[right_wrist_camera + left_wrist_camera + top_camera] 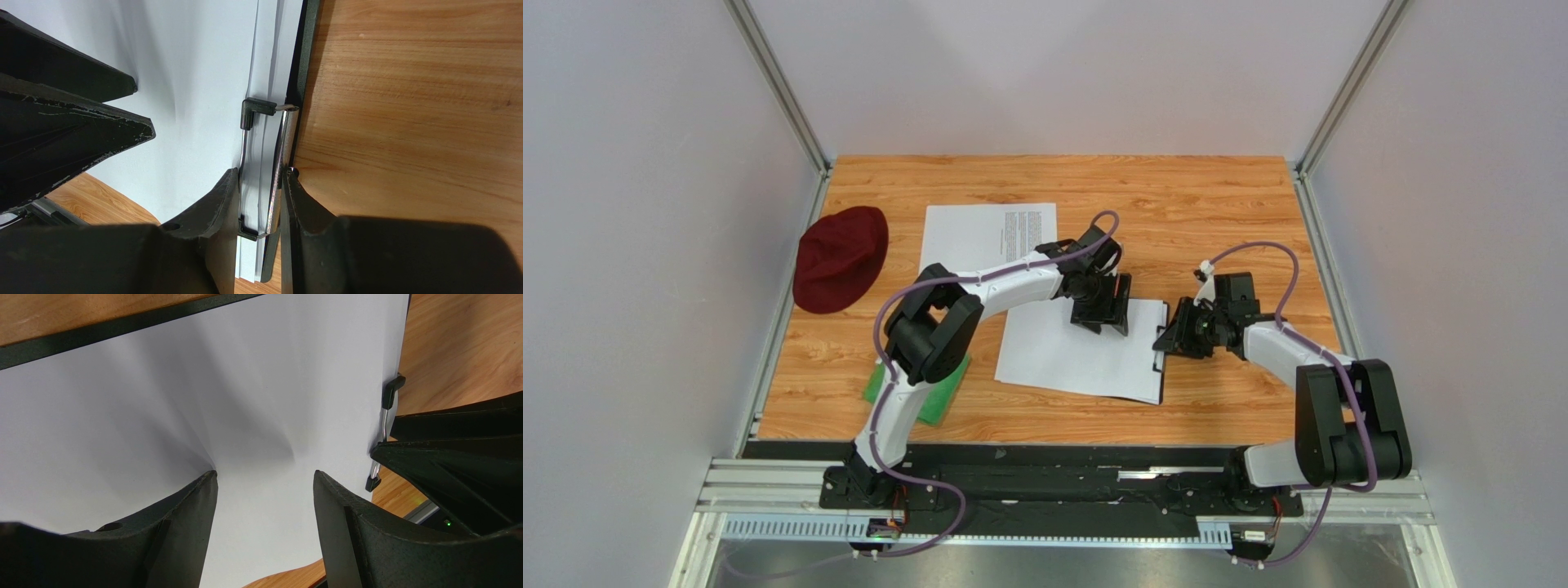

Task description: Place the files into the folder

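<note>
A stack of white files lies on the black folder, of which only the right edge shows. One more sheet with printed text lies behind it. My left gripper is open, its fingertips down on the stack; in the left wrist view the paper bulges between the fingers, with the folder edge beyond. My right gripper is shut on the folder's metal clip at the folder's edge, seen in the right wrist view.
A dark red hat lies at the left edge of the wooden table. A green cloth lies under the left arm near the front. Metal frame posts and white walls stand on both sides.
</note>
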Tool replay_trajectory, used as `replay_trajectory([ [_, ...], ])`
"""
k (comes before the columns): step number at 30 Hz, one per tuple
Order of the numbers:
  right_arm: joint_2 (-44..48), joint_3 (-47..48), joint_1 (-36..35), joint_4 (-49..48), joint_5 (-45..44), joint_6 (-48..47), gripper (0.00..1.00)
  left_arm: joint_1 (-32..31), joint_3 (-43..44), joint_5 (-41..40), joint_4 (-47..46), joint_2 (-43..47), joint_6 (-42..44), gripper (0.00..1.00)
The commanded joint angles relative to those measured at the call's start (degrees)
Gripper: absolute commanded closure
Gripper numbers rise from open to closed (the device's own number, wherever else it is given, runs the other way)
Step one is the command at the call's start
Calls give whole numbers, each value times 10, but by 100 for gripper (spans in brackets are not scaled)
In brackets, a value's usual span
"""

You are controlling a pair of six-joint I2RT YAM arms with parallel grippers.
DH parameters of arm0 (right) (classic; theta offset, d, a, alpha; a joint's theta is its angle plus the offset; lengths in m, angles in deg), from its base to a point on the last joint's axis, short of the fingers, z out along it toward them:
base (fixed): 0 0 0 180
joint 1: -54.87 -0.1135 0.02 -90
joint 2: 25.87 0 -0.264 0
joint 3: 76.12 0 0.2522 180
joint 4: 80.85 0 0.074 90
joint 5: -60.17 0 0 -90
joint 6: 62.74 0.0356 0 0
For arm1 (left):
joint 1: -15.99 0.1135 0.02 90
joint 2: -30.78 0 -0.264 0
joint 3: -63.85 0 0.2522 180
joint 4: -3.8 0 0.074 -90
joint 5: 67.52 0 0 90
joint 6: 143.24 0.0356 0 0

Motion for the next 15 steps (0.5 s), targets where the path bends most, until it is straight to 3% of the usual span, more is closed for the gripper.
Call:
replay_trajectory([
  [1, 12, 11, -9, 7, 43, -9, 100, -12, -17, -28, -11, -15, 31, 29],
  [4, 9, 17, -8, 20, 28, -11, 100, -13, -70, 17, -80, 52, 25, 21],
  [7, 10, 25, -8, 41, 11, -14, 100, -13, -89, 60, -121, 87, 6, 19],
  [11, 13, 29, -8, 51, -3, -14, 100, -13, -66, 94, -135, 71, -14, 30],
  [15, 10, 30, -8, 52, -2, -15, 100, -13, -81, 116, -179, 50, -49, 33],
])
